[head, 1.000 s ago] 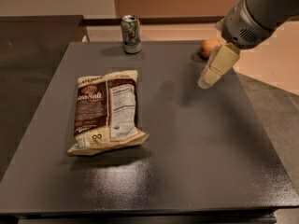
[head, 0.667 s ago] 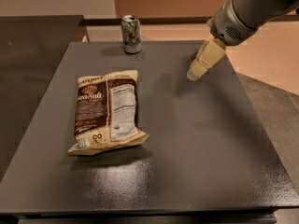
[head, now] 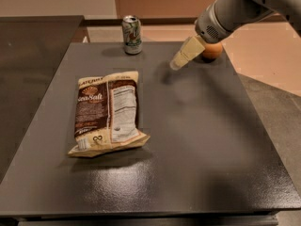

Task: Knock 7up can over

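A dark table (head: 202,140) seen from above. A chip bag (head: 109,112) lies flat, well to the left of the tool and nearer the viewer. A soda can (head: 132,35) stands upright at the table's far edge, left of the tool and farther back, apart from it. The tool (head: 175,65) hangs over the table's far right part, wide open, holding nothing. An orange (head: 212,51) sits just behind it, to its right.

Gripper (head: 176,64) at rear rt partly hides orange (head: 213,51)
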Robot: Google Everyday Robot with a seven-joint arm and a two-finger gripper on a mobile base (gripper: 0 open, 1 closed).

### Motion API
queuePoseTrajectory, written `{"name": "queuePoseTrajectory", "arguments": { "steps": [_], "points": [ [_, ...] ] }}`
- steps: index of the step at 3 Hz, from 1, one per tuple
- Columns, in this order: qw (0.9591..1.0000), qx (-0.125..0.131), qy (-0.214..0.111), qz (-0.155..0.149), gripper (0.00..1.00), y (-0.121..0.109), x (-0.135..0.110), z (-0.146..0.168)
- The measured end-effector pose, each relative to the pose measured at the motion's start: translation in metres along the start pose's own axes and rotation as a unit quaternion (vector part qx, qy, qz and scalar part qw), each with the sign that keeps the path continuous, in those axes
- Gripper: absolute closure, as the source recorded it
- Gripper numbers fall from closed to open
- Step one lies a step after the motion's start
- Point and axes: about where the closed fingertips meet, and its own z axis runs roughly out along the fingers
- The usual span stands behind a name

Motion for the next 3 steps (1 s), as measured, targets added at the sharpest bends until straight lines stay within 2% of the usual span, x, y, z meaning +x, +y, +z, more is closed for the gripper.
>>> {"name": "queuePoseTrajectory", "arguments": {
  "steps": [1,3],
  "points": [
    [0.9993,-0.007,-0.030,0.021,0.00,-0.015,-0.017,0.036],
    [0.9950,-0.038,-0.080,0.045,0.00,-0.015,-0.060,0.104]
  ]
}}
